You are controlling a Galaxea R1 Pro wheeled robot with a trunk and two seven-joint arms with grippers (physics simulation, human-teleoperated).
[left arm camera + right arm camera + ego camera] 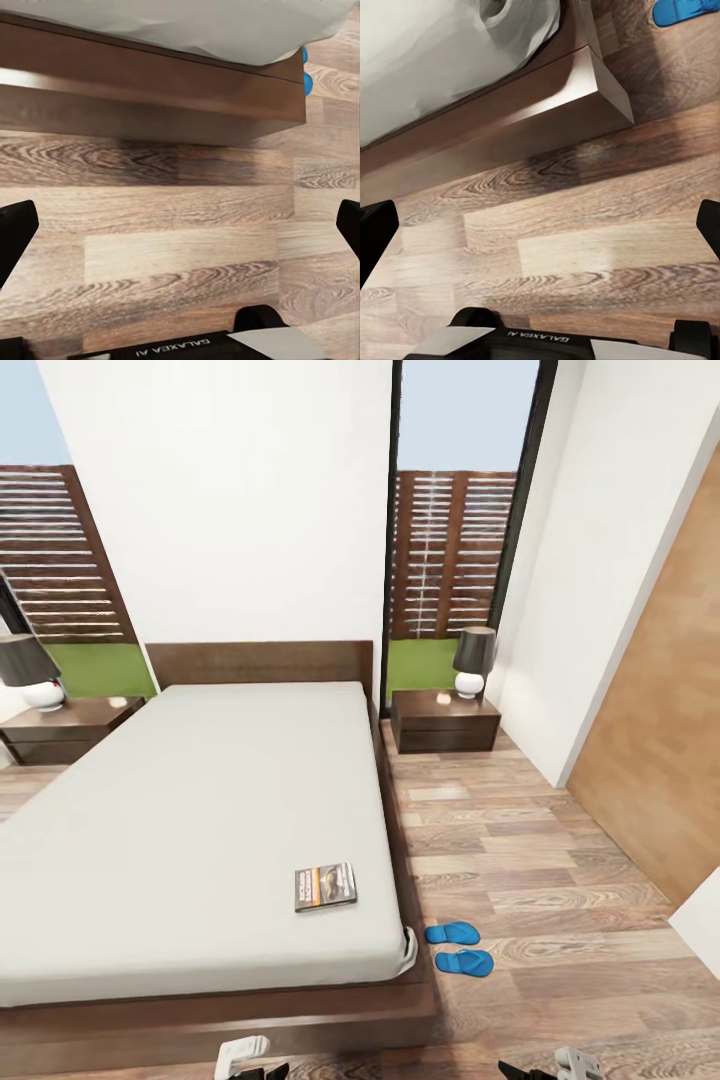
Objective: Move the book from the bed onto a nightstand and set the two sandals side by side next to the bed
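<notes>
The book [325, 886], dark with an orange band, lies flat on the grey mattress of the bed [200, 810], close to its near right corner. Two blue sandals [452, 933] [464, 962] lie close together on the wood floor just right of that corner; their blue edges [306, 67] and one sandal [686, 10] also show in the wrist views. Dark nightstands stand at the right [445, 722] and left [70, 725] of the headboard. My left gripper [180, 225] and right gripper [540, 225] hang open and empty over the floor in front of the bed frame [150, 97].
Each nightstand carries a lamp, at the right [473, 660] and at the left [30, 670]. A brown wooden wall panel [660, 740] lines the right side. Wood floor [520, 840] runs between bed and panel. The bed frame's corner [592, 82] juts out near my right gripper.
</notes>
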